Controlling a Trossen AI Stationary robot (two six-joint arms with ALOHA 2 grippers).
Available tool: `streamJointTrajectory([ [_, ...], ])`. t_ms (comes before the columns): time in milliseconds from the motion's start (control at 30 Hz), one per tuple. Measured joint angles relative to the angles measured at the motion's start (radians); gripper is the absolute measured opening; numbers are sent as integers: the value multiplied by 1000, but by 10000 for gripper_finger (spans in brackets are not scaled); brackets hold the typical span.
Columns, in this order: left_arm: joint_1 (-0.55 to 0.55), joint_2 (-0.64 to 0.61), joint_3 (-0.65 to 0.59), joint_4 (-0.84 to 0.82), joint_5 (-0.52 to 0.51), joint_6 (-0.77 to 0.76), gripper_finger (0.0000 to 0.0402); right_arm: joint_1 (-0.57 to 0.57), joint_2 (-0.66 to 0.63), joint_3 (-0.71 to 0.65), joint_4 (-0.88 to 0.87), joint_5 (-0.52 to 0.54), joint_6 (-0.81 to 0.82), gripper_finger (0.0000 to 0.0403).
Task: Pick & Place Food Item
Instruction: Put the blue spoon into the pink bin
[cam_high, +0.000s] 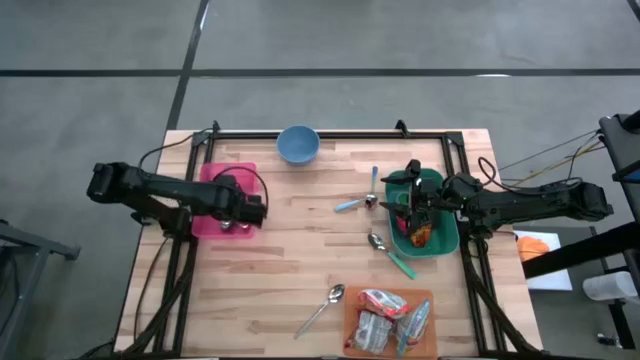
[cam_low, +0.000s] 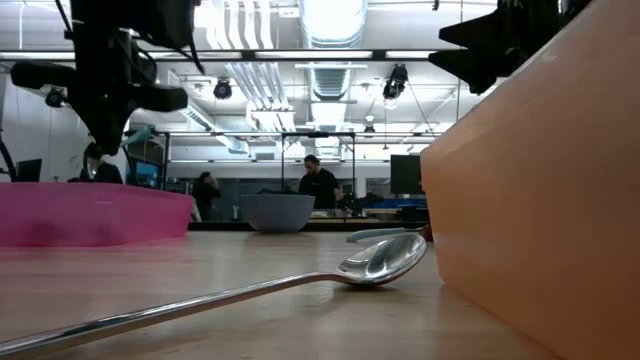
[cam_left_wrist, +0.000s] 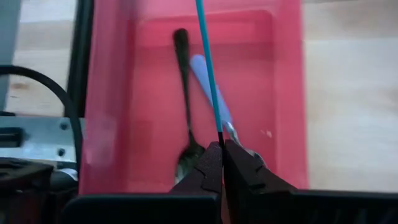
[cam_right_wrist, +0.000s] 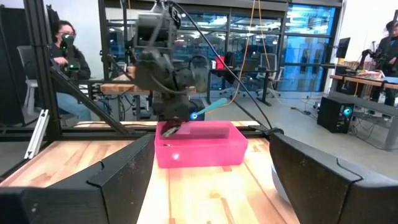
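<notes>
On wooden table (cam_high: 300, 260): left gripper (cam_left_wrist: 222, 163) jaws clamped on teal-handled utensil (cam_left_wrist: 208, 68) over pink tray (cam_high: 210, 222); right gripper (cam_high: 412, 207) jaws apart.

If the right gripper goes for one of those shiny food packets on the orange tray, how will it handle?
The food packets look like crinkled foil, so they probably flex and slip rather than hold shape. They lie piled on the orange tray, so lifting one may drag its neighbour. Likely light; the open right gripper should pinch an edge.

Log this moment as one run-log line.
left end effector: shut on teal-handled utensil, over pink bin | right end effector: open, over green tray
</notes>
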Motion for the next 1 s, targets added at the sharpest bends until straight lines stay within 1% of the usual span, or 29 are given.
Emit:
streamJointTrajectory([
  [100,78,0,-26,33,8,90,0,0,0,0,0,0,0,316],
  [267,197,0,-104,198,67,280,0,0,0,0,0,0,0,316],
  [400,269,0,-175,313,129,379,0,0,0,0,0,0,1,316],
  [600,335,0,-263,410,208,436,0,0,0,0,0,0,0,316],
  [733,366,0,-297,449,255,470,0,0,0,0,0,0,1,316],
  [900,374,0,-302,466,263,500,5,0,0,0,0,0,1,316],
  [1000,374,0,-302,475,263,501,28,0,0,0,0,0,0,316],
])
